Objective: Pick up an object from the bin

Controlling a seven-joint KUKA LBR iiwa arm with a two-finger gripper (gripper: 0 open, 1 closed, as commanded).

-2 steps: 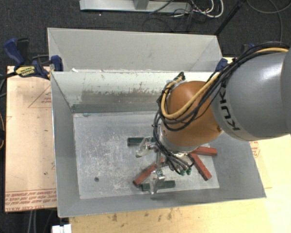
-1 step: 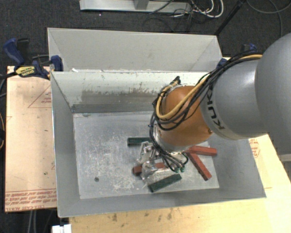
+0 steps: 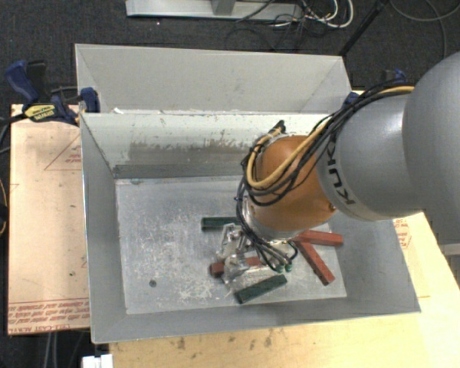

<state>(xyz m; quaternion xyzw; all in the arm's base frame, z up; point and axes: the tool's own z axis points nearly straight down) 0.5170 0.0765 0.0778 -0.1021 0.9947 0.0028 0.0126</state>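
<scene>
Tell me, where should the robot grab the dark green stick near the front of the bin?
Probably around its middle, across the narrow sides, coming straight down from above. The dark green stick lies flat on the bin floor, long and thin, with bare floor along its front side. The tool is close by its left end.

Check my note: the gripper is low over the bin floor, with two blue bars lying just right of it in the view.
Not blue: the camera view shows the two bars right of the gripper are red-brown. The rest stands.
</scene>
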